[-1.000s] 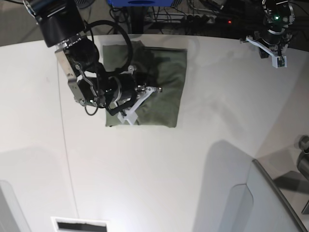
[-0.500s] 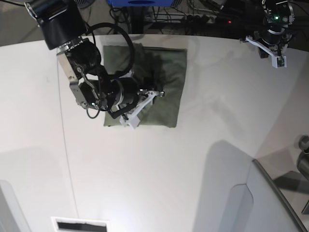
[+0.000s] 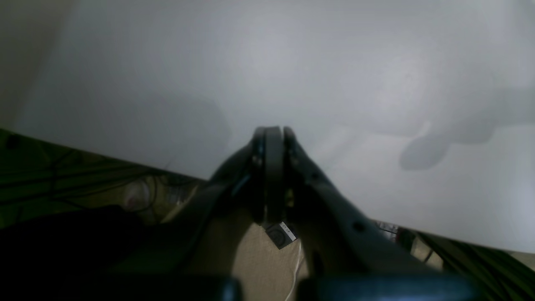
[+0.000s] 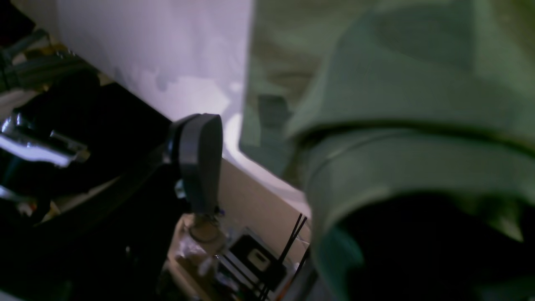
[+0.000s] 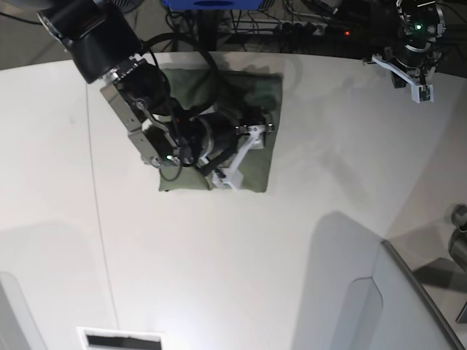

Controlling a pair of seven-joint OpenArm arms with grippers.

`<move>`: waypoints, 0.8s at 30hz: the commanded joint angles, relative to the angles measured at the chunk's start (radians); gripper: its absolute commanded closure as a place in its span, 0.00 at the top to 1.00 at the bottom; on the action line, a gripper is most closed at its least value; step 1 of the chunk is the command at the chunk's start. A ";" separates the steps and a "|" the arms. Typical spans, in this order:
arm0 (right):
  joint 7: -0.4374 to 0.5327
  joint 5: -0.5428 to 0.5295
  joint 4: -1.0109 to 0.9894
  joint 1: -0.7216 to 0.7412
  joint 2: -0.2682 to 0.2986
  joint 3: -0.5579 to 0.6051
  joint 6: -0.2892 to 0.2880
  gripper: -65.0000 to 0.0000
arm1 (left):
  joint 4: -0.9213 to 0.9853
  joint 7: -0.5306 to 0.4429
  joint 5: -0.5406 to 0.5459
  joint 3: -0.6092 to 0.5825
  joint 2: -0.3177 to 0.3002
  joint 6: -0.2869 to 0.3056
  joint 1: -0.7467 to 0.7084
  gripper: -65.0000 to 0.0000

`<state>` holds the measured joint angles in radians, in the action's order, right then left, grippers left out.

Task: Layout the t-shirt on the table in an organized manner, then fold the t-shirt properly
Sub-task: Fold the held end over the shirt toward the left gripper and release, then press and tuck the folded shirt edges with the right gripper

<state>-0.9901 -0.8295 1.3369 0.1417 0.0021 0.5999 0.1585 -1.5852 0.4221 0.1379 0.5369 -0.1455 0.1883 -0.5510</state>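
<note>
The olive-green t-shirt (image 5: pixel 255 171) lies folded into a rough rectangle near the far edge of the white table (image 5: pixel 219 255). My right gripper (image 5: pixel 246 153) hovers low over the shirt's right half, its dark fingers spread open. In the right wrist view one dark finger (image 4: pixel 198 159) stands apart from a thick folded edge of the t-shirt (image 4: pixel 397 125); cloth hides the other finger. My left gripper (image 5: pixel 414 82) hangs at the table's far right corner, away from the shirt. Its fingers (image 3: pixel 271 167) are pressed together with nothing between them, above the bare table (image 3: pixel 292 62).
A thin seam line (image 5: pixel 98 219) runs down the tabletop on the left. A grey panel (image 5: pixel 408 306) stands at the lower right and a white slotted part (image 5: pixel 120 339) at the bottom edge. Cables and equipment (image 5: pixel 306 29) sit beyond the far edge.
My right arm has moved rightward across the t-shirt and its fingers have spread from shut to open. The left arm has stayed still.
</note>
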 commanded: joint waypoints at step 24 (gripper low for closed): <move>-0.099 -0.021 0.350 -0.032 0.062 -0.068 -0.006 0.18 | -0.011 -0.016 0.001 0.016 -0.013 -0.002 0.009 0.00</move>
<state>-1.0882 -0.8185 1.6707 0.0906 0.0879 0.5205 0.1593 -1.5833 0.4271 0.1360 0.5480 -0.1474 0.1894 -0.5396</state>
